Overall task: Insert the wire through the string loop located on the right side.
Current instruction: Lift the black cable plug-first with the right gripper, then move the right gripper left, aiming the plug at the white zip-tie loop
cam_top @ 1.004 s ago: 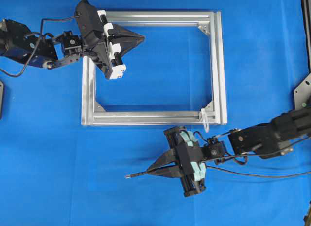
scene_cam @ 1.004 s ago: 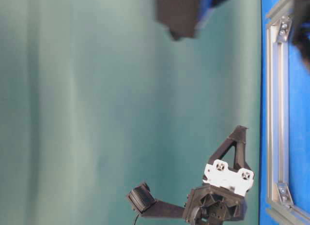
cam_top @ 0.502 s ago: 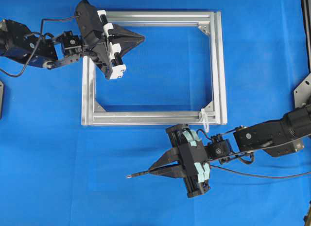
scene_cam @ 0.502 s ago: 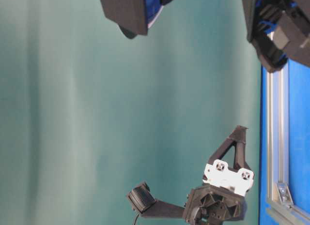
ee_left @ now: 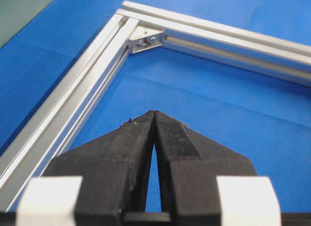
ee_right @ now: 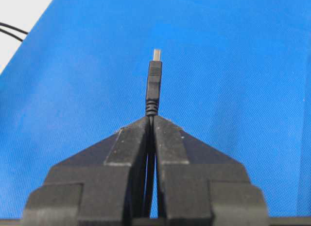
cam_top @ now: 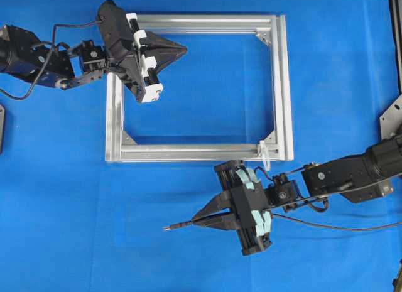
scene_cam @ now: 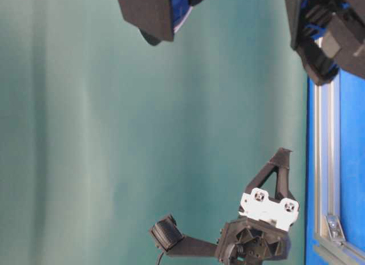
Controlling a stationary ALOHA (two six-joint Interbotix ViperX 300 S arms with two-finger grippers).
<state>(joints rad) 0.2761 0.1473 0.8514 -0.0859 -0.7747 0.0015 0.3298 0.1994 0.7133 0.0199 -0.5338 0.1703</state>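
— Since a second ago we see the right end effector (cam_top: 196,220) has drifted a little higher and rightward in the overhead view, with its arm swung in behind it; over the last half second nothing shifts.

— Agreed. It is clenched on the wire (ee_right: 153,85), whose ribbed black plug with a small metal tip juts straight ahead of the fingertips. Overhead, the wire's slack trails behind the end effector, off toward the right edge.

— The string loop (cam_top: 266,155) is a thin white tie on the near right corner of the silver frame (cam_top: 282,85), behind and to one side of the right end effector, away from where the plug points.

— Our left end effector (ee_left: 153,114) is pressed shut on nothing, its matte, grainy pads meeting above the blue woven worktop (cam_top: 63,229) inside the frame; its wrist view shows a bolted corner bracket (ee_left: 145,40) ahead.

— Open cloth lies all around the plug.
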